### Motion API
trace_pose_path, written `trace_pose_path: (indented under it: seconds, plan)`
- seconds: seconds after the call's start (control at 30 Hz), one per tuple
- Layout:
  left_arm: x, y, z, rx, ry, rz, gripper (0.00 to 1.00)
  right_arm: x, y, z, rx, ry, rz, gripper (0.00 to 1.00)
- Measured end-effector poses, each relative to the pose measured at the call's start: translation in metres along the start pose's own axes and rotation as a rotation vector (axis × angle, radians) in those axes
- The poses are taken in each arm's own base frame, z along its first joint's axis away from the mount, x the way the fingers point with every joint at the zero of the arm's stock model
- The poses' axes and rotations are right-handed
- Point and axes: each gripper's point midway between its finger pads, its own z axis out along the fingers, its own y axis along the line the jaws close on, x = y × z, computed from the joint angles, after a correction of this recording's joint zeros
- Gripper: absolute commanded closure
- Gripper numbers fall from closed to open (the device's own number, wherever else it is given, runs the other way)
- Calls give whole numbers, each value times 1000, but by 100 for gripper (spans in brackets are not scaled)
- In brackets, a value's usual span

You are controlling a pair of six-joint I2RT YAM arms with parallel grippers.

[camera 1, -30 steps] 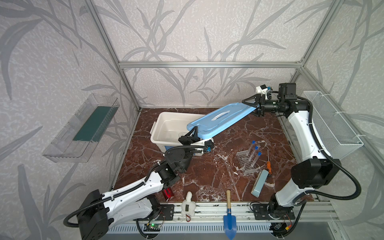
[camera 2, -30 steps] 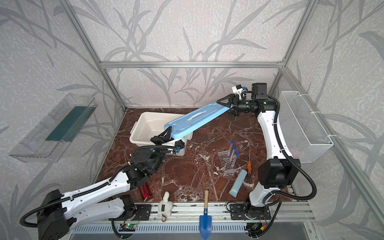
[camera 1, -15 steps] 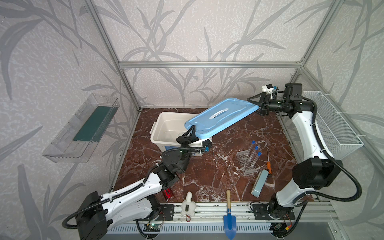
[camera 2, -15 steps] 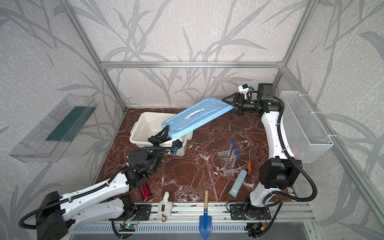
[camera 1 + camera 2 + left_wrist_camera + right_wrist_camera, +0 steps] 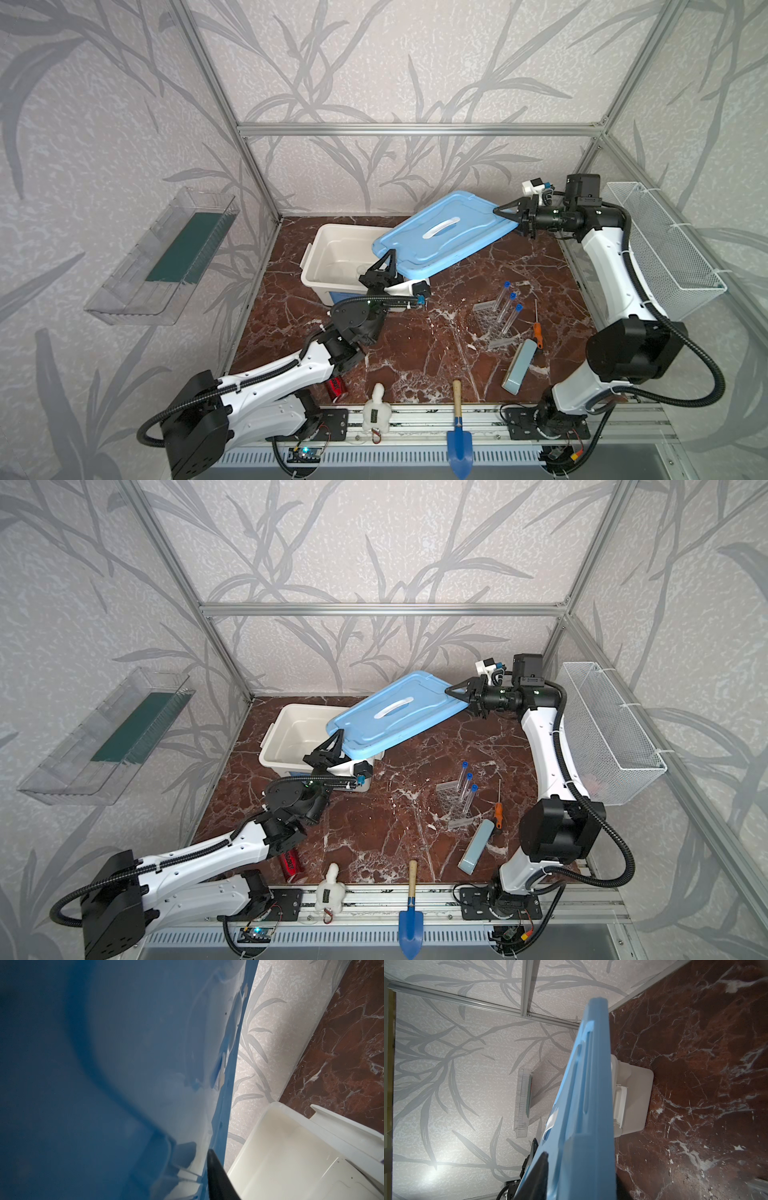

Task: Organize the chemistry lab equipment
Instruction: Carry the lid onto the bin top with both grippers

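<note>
Our right gripper [image 5: 510, 216] clamps the raised far corner of the light blue plastic lid [image 5: 440, 237], which slants over the open white plastic bin [image 5: 332, 257]. Our left gripper [image 5: 388, 261] straddles the lid's low corner above the bin's front rim, but we cannot tell if it grips. Long clear tubes with blue caps [image 5: 509, 309] lie on the clear perforated tube rack [image 5: 485, 322], right of the bin on the worktop [image 5: 415, 349].

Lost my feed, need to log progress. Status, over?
Right gripper clamped on blue lid, far corner; lid tilted above white bin. Left gripper at near corner, grip unclear. Capped tubes and rack on table, untouched. Lid partly over bin opening.
</note>
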Motion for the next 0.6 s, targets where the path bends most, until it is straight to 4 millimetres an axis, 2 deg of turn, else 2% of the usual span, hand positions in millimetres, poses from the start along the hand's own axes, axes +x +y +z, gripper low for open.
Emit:
trace_pose_path:
  seconds: [0.2,0.37,0.6]
  plan:
    - [3,3,-9,33,-2,-77,28,0,-4,7,-34,7,98,79]
    - [8,-1,-18,80,9,-138,20,-4,-8,14,-79,-14,152,82]
    - [14,-16,-23,119,19,-216,10,-31,10,11,-143,-110,124,85]
